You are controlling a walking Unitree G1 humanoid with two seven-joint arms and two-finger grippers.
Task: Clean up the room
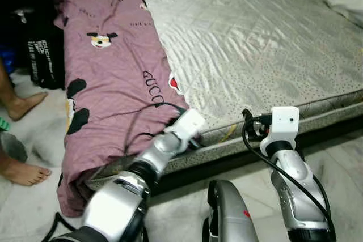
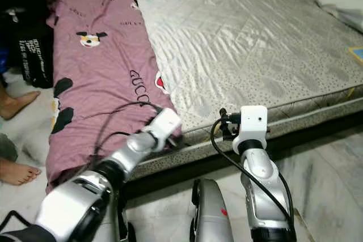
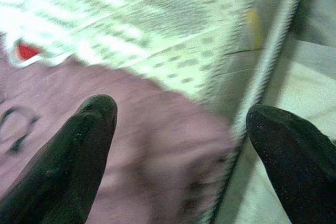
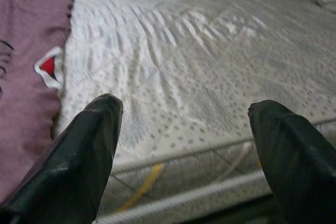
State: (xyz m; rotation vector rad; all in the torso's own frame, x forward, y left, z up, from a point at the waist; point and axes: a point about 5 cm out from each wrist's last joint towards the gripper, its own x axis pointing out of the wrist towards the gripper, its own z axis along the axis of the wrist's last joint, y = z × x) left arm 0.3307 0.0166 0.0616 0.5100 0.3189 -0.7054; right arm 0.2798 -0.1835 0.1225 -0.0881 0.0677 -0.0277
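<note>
A mauve bedsheet (image 1: pixel 108 72) with cartoon prints lies in a long strip down the left side of a bare white mattress (image 1: pixel 255 43) and hangs over its near left corner. My left gripper (image 3: pixel 178 150) is open at the mattress's near edge, its fingers (image 3: pixel 63 166) spread over the sheet's edge (image 3: pixel 131 156) beside the mattress piping. My right gripper (image 4: pixel 184 150) is open too, held just short of the mattress's near edge (image 4: pixel 199 182), with nothing between its fingers.
A person's bare feet (image 1: pixel 22 106) stand on the floor at the far left, beside a black bag (image 1: pixel 45 60). White folded cloth (image 1: pixel 349 1) lies at the mattress's far right. Pale marble floor (image 1: pixel 334 157) runs along the bed's near side.
</note>
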